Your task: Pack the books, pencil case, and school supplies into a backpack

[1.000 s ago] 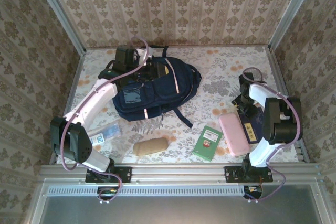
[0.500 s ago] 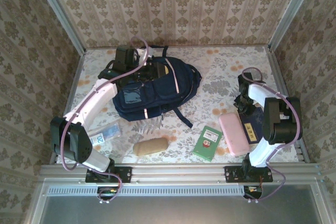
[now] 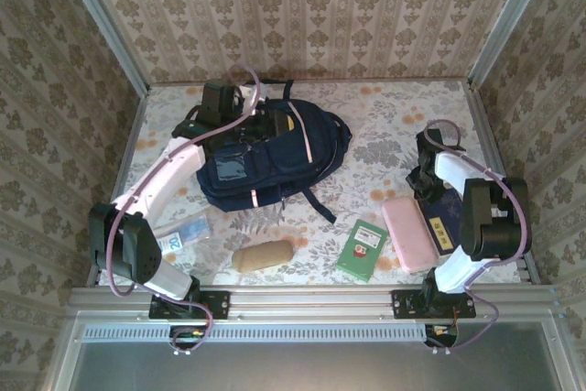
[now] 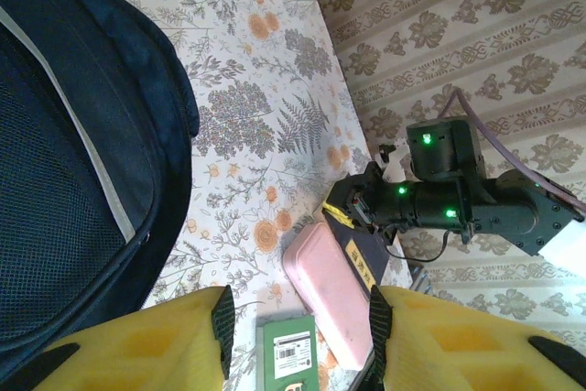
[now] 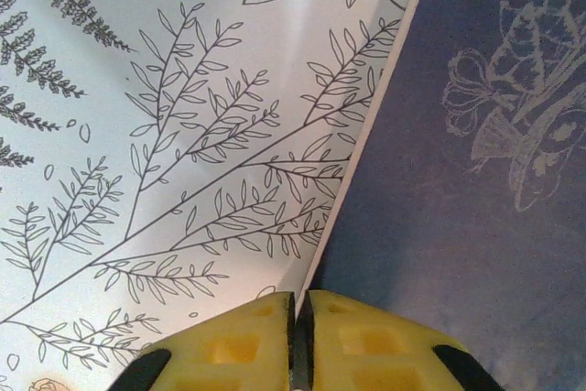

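Right wrist view: right fingers (image 5: 247, 345) pinch shut on the navy book (image 5: 476, 180) by its edge, well right of the backpack (image 3: 265, 157); left fingers (image 4: 183, 341) stand apart, empty, above the backpack.

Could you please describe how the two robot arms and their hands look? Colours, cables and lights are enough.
The left arm and right arm have white shells and bulky black joints. A thin lilac cable loops along each. Small green lights glow on the right arm's black wrist. The left hand and right hand each have two blocky yellow fingers.
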### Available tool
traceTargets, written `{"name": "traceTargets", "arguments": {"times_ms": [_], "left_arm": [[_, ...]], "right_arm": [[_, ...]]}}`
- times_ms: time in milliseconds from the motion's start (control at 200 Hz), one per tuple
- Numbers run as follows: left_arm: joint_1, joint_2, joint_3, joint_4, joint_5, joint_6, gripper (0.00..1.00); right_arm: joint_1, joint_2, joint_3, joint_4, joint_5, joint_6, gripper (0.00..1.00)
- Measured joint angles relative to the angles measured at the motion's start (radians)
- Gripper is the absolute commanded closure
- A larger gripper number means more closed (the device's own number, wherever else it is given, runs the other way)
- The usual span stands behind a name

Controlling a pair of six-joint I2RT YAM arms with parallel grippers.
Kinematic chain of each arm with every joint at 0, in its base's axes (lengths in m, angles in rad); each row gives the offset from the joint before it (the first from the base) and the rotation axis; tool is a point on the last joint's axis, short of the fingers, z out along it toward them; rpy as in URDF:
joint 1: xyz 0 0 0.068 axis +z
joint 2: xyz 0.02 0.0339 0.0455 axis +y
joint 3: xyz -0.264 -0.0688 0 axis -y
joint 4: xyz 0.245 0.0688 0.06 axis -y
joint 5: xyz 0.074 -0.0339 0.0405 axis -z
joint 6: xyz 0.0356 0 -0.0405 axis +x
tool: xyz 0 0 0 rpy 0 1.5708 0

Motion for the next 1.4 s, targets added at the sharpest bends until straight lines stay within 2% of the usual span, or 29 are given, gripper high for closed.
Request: {"name": "traceTargets", "arguments": {"times_ms": [110,185,220,270,305,380,470,490,525,540,575,795,905,1115,1400], "left_arm": [[0.0,0.003,-0.001,0.0,0.0,0.0,0.55],[0.0,0.006,-0.001,0.0,0.0,0.0,0.55],[0.0,0.008,-0.001,0.0,0.0,0.0,0.55],[0.0,0.01,-0.001,0.0,0.0,0.0,0.55],[0.0,0.01,-0.001,-0.001,0.0,0.0,0.54],[0.0,0.01,-0.001,-0.003,0.0,0.001,0.55],[0.0,0.01,-0.001,-0.005,0.0,0.001,0.55],[0.0,0.01,-0.001,-0.005,0.0,0.001,0.55],[0.0,0.01,-0.001,-0.005,0.0,0.001,0.55],[0.0,0.01,-0.001,-0.005,0.001,0.001,0.55],[0.001,0.01,-0.001,-0.006,0.001,0.001,0.55],[0.023,0.01,-0.001,-0.007,0.011,0.0,0.55],[0.028,0.009,-0.001,-0.007,0.012,0.0,0.54],[0.033,-0.002,-0.001,-0.007,0.019,0.0,0.55],[0.039,-0.005,-0.001,-0.006,0.02,0.0,0.55]], "right_arm": [[0.0,-0.018,-0.003,0.005,0.0,0.0,0.94],[0.0,-0.025,-0.003,0.011,0.0,0.0,0.93],[0.0,-0.025,-0.003,0.011,0.0,0.0,0.83],[0.0,-0.025,-0.003,0.012,0.0,0.0,0.6],[0.001,-0.03,-0.002,0.007,-0.001,-0.01,0.48],[0.007,-0.05,0.013,-0.04,0.0,-0.077,0.34],[0.021,-0.068,0.06,-0.095,0.008,-0.161,0.25],[0.023,-0.068,0.069,-0.101,0.008,-0.182,0.18],[0.026,-0.068,0.082,-0.107,0.01,-0.206,0.16],[0.027,-0.068,0.084,-0.108,0.011,-0.223,0.09],[0.03,-0.068,0.084,-0.111,0.011,-0.241,0.06],[0.032,-0.021,0.084,-0.151,0.016,-0.304,0.07],[0.032,0.024,0.084,-0.17,0.032,-0.307,0.12],[0.021,0.072,0.083,-0.176,0.04,-0.29,0.31],[0.003,0.075,0.063,-0.156,0.039,-0.258,0.5]]}}
